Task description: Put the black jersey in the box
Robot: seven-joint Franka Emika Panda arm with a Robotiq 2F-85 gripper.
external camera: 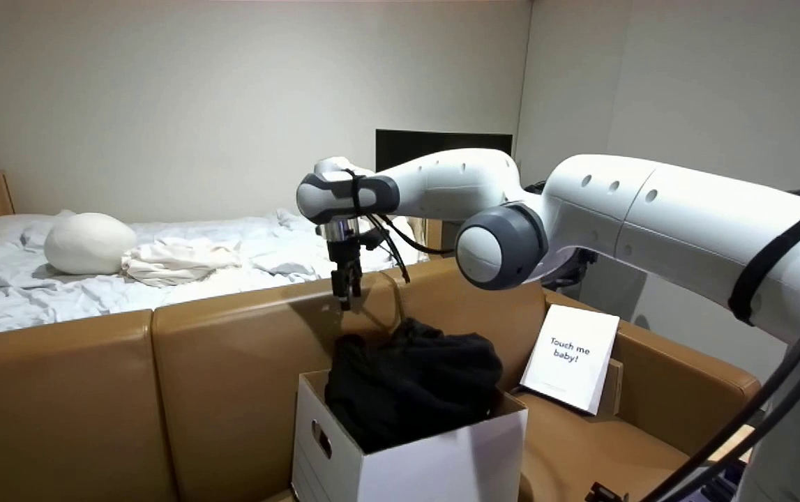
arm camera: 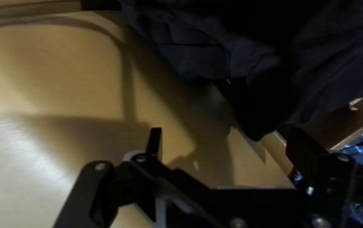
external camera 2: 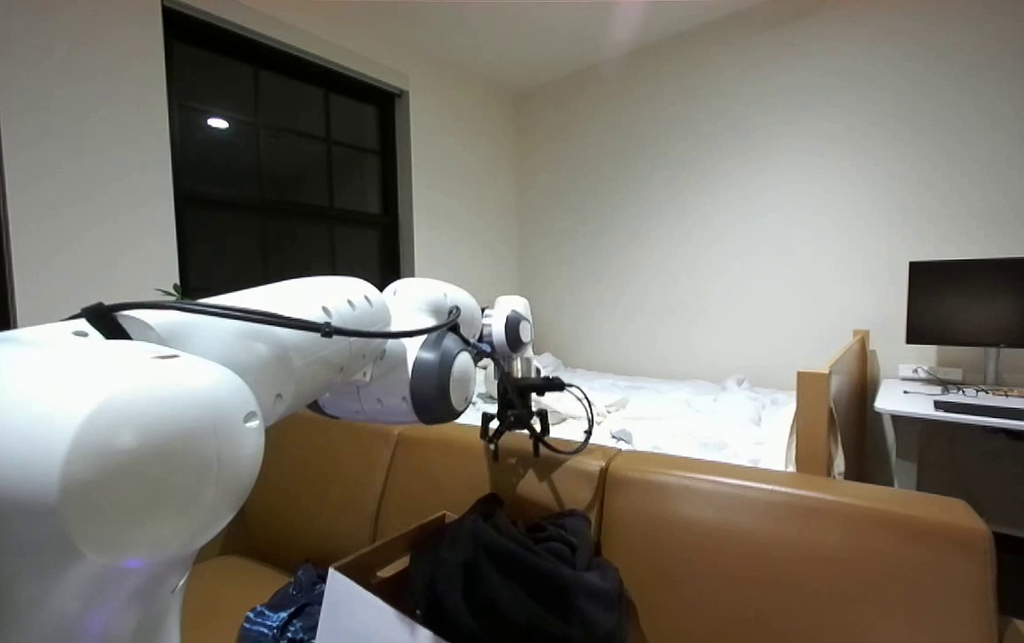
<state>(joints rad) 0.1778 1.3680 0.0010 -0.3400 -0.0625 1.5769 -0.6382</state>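
The black jersey (external camera: 413, 383) is bunched in the opening of the white box (external camera: 441, 464) and heaps above its rim. In the other views too, the jersey (external camera 2: 516, 580) (arm camera: 263, 57) covers much of the box (external camera 2: 373, 616), and part of it sticks out over an edge. How deep it reaches inside is hidden. My gripper (external camera: 346, 305) points down above the sofa back, higher than the jersey and beside it, not touching it. In an exterior view (external camera 2: 516, 451) and in the wrist view (arm camera: 225, 139) its fingers are spread with nothing between them.
The box stands on a brown leather sofa (external camera: 79, 390), close to its backrest. A blue patterned cloth (external camera 2: 287, 607) lies beside the box. A white sign (external camera: 570, 359) leans at the sofa's end. A bed (external camera: 267, 244) stands behind the sofa.
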